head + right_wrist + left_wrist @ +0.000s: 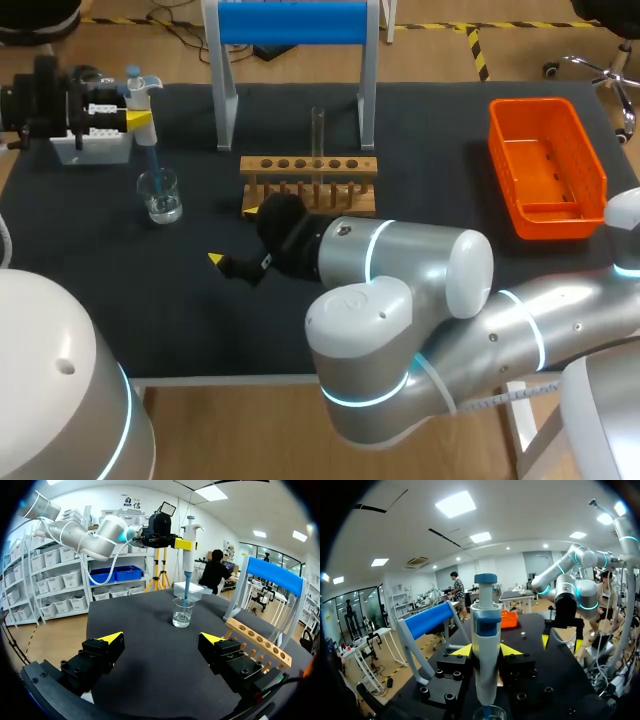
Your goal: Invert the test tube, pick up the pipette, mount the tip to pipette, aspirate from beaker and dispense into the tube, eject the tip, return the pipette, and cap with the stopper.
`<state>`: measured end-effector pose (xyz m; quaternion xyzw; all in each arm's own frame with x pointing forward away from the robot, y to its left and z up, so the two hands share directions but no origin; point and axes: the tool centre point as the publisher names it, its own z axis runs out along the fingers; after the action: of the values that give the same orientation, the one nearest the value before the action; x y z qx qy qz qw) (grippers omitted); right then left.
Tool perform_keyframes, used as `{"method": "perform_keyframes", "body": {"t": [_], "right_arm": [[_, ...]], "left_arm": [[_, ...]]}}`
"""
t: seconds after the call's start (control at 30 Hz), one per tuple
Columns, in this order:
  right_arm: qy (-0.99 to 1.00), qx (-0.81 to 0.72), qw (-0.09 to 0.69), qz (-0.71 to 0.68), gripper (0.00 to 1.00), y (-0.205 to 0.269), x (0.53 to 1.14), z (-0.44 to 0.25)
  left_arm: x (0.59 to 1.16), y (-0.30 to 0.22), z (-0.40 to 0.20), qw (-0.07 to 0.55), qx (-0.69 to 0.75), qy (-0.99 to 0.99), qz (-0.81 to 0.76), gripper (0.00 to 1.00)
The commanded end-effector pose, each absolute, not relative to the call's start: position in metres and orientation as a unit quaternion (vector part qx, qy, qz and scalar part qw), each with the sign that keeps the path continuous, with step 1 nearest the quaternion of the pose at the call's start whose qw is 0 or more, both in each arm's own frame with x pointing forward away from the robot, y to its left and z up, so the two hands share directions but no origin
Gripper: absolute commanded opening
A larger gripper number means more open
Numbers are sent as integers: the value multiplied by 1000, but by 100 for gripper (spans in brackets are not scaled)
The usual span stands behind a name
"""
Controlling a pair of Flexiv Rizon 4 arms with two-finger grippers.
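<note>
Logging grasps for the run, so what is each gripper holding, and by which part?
The left gripper is shut on the pipette, clamping its upper body below the plunger; the right gripper is open and holds nothing.

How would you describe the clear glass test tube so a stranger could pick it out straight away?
Find the white frame with the blue bar at the back of the dark table; a light wooden rack with a row of holes sits just before it. The clear glass test tube stands upright in that rack, alone, every other hole empty.
</note>
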<state>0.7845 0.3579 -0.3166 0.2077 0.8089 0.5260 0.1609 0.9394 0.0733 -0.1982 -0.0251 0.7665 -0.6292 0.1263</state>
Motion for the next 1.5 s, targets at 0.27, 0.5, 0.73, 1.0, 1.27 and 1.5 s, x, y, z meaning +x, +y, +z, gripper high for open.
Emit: {"method": "perform_keyframes", "body": {"t": [0.27,0.5,0.73,1.0,1.27,1.5], "right_arm": [[809,208,161,525,100,358,784,-316],[809,208,161,525,100,358,784,-316],[809,208,161,525,100,358,784,-316],[809,208,161,525,100,358,784,-316],[809,208,161,525,100,358,784,-316],[809,208,161,525,100,358,784,-316]], "left_arm": [[937,76,-205,127,-31,763,-633,0],[939,75,-208,126,-34,761,-635,0],[942,74,-211,126,-38,758,-639,0],[942,75,-212,129,-46,757,-638,0],[942,75,-212,130,-47,757,-638,0],[942,75,-212,130,-47,757,-638,0]]}}
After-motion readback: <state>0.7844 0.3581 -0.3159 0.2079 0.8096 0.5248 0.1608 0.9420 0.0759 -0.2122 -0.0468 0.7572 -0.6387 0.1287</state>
